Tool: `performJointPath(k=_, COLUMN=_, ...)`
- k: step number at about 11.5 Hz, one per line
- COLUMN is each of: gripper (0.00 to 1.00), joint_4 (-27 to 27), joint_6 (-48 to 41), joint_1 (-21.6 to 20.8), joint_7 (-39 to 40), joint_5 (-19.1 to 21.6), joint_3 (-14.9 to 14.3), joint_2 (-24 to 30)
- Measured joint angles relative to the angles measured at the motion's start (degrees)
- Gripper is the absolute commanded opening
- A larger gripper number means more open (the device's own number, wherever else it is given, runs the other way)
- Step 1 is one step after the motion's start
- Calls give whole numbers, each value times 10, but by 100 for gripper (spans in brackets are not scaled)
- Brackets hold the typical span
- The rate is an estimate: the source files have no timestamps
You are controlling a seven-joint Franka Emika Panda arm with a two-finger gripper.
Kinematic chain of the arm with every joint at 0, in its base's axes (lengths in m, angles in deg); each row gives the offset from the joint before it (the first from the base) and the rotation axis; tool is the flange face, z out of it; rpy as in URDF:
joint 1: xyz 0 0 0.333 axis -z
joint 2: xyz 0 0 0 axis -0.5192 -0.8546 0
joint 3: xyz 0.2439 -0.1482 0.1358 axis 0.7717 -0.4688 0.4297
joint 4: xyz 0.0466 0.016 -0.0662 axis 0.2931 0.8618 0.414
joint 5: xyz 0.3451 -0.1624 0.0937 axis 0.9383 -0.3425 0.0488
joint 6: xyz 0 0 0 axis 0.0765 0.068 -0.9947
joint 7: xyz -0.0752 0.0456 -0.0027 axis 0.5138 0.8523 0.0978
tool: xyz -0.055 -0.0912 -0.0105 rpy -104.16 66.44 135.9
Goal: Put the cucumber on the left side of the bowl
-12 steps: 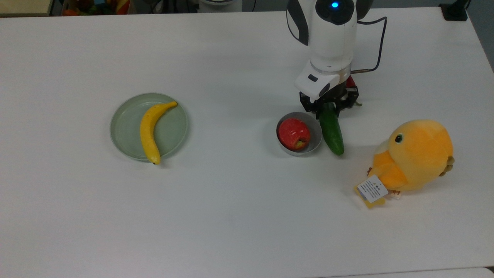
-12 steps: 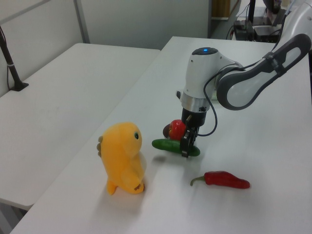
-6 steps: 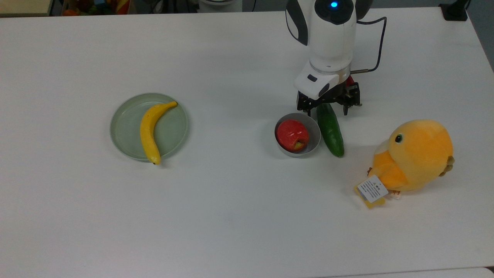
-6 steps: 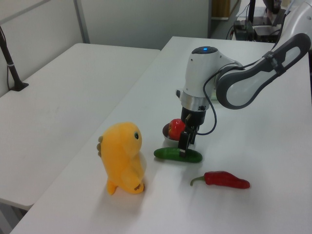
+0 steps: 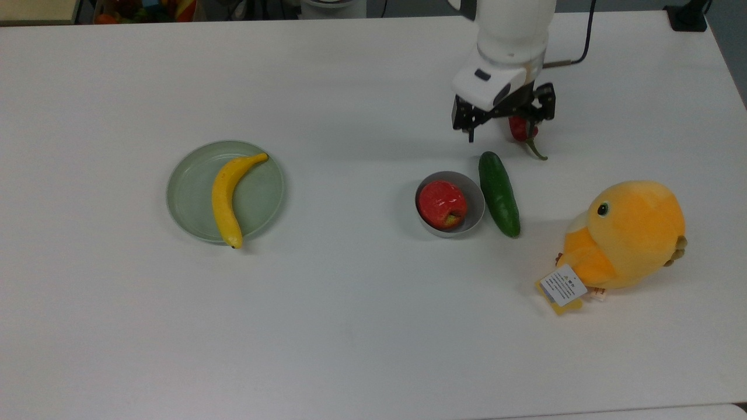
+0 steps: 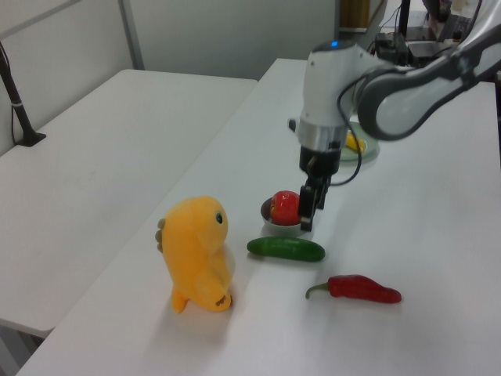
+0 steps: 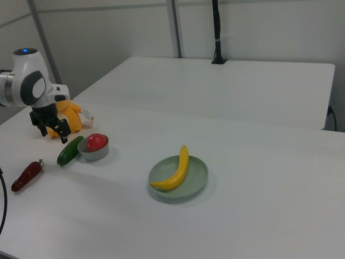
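- Now claw (image 5: 501,125) spread, holding nothing, raised off the desk (image 5: 350,326), near the cucumber.
- Cucumber (image 5: 499,193) lies flat on the desk, just beside the bowl (image 5: 477,201) on the top view's right, apparently touching the rim.
- Bowl holds a red apple (image 5: 443,203).
- Placement looks done; best to lift straight up and clear, avoiding cucumber and chili.
- Plush chick (image 5: 627,236) sits further toward the top view's right.

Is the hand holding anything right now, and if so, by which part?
Nothing. The hand is open and raised; the cucumber lies on the table beside the bowl.
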Motion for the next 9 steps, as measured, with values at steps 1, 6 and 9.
performJointPath(k=1, gripper=100, joint_4=0, joint_6=-29, joint_1=1, joint_7=0, joint_5=0, joint_3=-1, joint_2=22)
performJointPath(k=6, gripper=100, joint_4=1, joint_6=-142, joint_1=70, joint_7=11, joint_5=-49, joint_3=-17, joint_2=112)
performJointPath(k=9, gripper=100, joint_4=2, joint_6=-149, joint_1=92, joint_7=69, joint_5=-70, joint_3=-80, joint_2=135)
